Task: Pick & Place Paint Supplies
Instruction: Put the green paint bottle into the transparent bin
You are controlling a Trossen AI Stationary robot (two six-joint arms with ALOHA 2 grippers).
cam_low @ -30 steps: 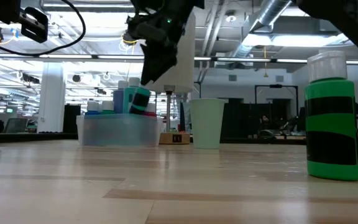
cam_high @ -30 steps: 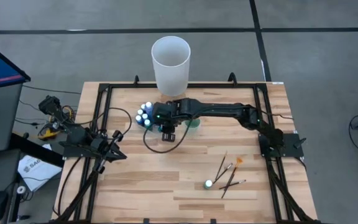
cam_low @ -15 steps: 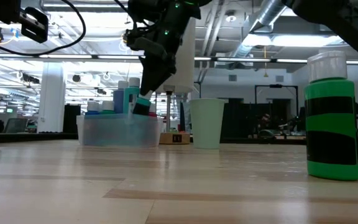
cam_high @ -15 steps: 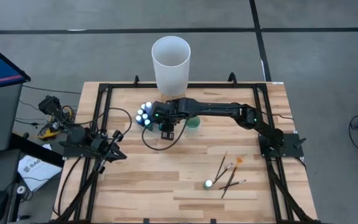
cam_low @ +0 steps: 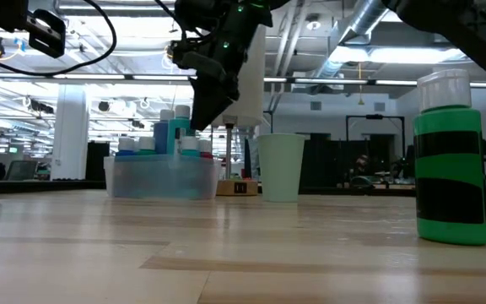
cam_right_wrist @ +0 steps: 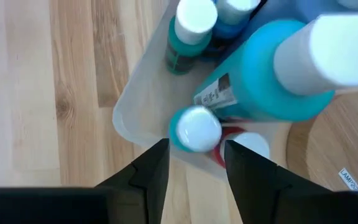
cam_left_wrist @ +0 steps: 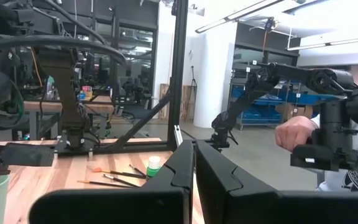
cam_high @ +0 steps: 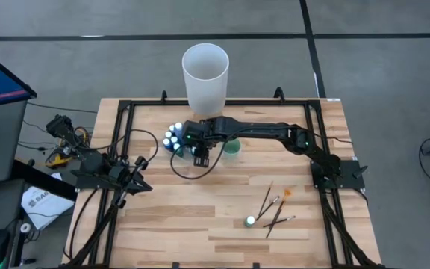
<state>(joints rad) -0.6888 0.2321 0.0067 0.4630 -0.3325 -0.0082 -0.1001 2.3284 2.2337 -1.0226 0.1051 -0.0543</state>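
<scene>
My right gripper (cam_right_wrist: 196,146) hangs open, pointing steeply down over a clear tub (cam_low: 159,177) at the table's far middle (cam_high: 174,138). Several white-capped paint bottles stand in the tub. The small teal bottle (cam_right_wrist: 193,129) stands upright just below the fingertips, which are on either side of it, apart from it; the low view shows its cap (cam_low: 190,144) under the gripper (cam_low: 199,118). One green bottle (cam_high: 251,221) and four brushes (cam_high: 275,205) lie on the table near right. My left gripper (cam_left_wrist: 193,180) is shut and waits at the left (cam_high: 125,179).
A tall white cylinder (cam_high: 205,75) stands beyond the tub, and a small green cup (cam_high: 232,147) to the tub's right. A black frame (cam_high: 129,108) runs along the table's edges. Bare wood lies in the near middle. Beyond the table, a person's hand (cam_left_wrist: 297,134) shows.
My right gripper has gone down a little with the small teal bottle, set it into the tub and opened, letting it go. The bottle, tilted in the fingers before, now stands upright among the other bottles.
</scene>
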